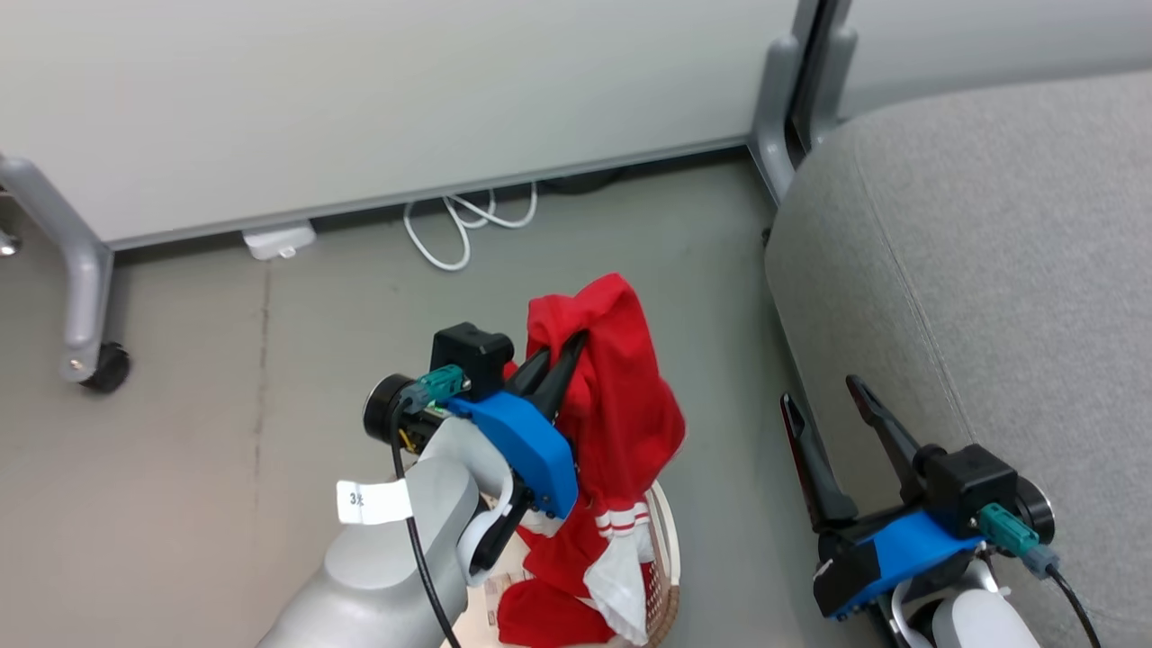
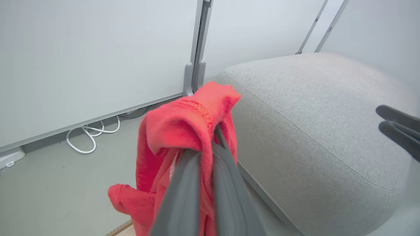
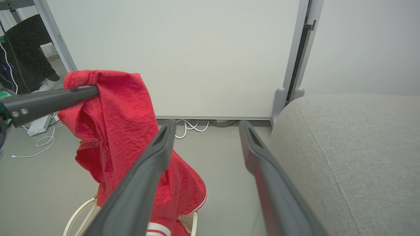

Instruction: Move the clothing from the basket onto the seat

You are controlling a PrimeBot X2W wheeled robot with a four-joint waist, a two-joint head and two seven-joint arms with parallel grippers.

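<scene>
**While the right arm waits, the left holds a red garment above the basket**

Because the sofa [image 1: 990, 252] stands to the basket's [image 1: 670, 549] right, the left gripper [image 1: 569, 353] holds the red garment [image 1: 621, 396] high. Its fingers [image 1: 549, 378] are clamped together on a bunched fold near the top, so the cloth hangs free, its striped lower end over the basket. A second red piece [image 1: 540, 621] lies inside. The left forearm rises from below, fingers angled up and slightly toward the sofa. The right gripper [image 1: 819, 393] hovers low beside the sofa's front edge, fingers [image 1: 810, 459] spread wide and holding nothing, probably kept clear of the carry.
</scene>
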